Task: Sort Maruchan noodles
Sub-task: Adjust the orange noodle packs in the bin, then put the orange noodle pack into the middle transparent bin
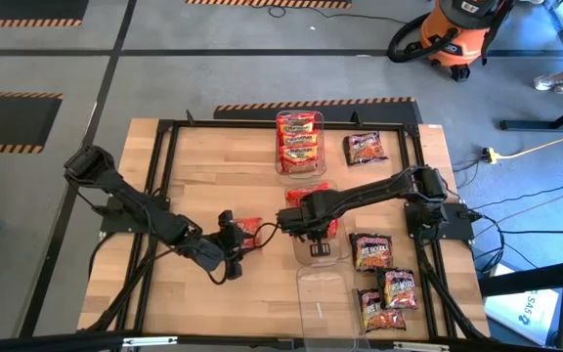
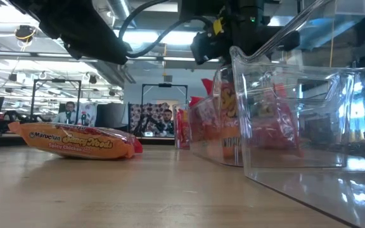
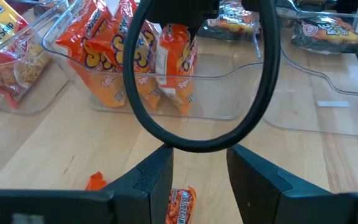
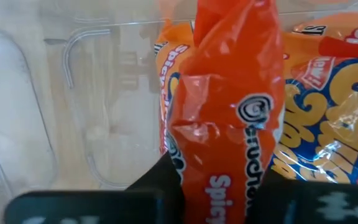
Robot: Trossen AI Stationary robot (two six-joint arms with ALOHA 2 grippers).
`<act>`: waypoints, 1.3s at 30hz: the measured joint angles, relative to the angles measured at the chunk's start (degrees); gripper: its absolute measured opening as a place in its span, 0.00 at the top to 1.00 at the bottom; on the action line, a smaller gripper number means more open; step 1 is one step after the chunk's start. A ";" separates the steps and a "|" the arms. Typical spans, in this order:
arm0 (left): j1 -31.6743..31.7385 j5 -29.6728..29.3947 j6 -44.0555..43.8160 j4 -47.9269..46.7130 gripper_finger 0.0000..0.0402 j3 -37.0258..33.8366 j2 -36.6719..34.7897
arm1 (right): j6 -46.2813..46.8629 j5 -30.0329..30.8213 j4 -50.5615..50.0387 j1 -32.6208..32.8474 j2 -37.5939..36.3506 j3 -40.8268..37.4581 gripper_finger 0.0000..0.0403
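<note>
A: Right wrist view — what's the right gripper [image 4: 219,186] got?
B: Orange crinkly Maruchan packet [image 4: 229,118], pinched, over the middle clear bin [image 1: 313,230].
A: Left gripper [image 3: 197,180]?
B: Fingers apart over another orange packet [image 3: 180,205] on the table [image 1: 213,161].

We see table top [image 1: 213,166]: pale wood planks, matt, visible grain. Table frame [image 1: 164,147]: black metal, matt. Middle bin [image 3: 229,93]: clear hard plastic, glossy, smooth. Orange noodle packet [image 4: 229,124] in right gripper [image 4: 219,180]: crinkly plastic film, shiny. Packet on table [image 2: 75,140]: same glossy film. We note left gripper [image 3: 199,177] fingers: dark matt plastic. Black cable [image 3: 197,140]: smooth, rubbery.
</note>
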 joint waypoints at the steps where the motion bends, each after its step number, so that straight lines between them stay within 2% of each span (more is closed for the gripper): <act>1: 0.02 0.02 0.00 0.00 0.64 0.00 0.00 | 0.01 0.01 -0.01 0.00 0.04 0.00 0.85; 9: 0.04 -0.03 0.07 0.09 0.64 0.00 0.00 | 0.06 0.89 -1.96 -0.07 0.10 0.65 0.54; 14: 0.04 -0.22 0.26 0.39 0.64 0.00 0.00 | 0.17 5.44 -6.79 -0.04 0.10 4.82 0.42; 17: 0.04 -0.22 0.26 0.53 0.64 0.00 0.00 | 0.14 8.09 -9.03 -0.04 0.10 7.71 0.39; 26: 0.04 -0.19 0.15 0.74 0.65 0.00 0.00 | -1.21 8.34 -11.39 0.00 0.10 9.51 0.41; 30: 0.04 -0.18 0.15 0.86 0.64 0.00 0.00 | -1.36 8.78 -15.85 -0.04 -0.76 12.10 0.41; 35: 0.04 0.14 0.12 1.10 0.65 0.04 0.01 | -1.55 8.82 -15.47 -0.04 -3.64 16.99 0.41; 39: 0.04 1.78 -1.40 -0.51 0.65 0.04 0.02 | -2.68 8.53 -9.75 -0.04 -6.85 17.30 0.41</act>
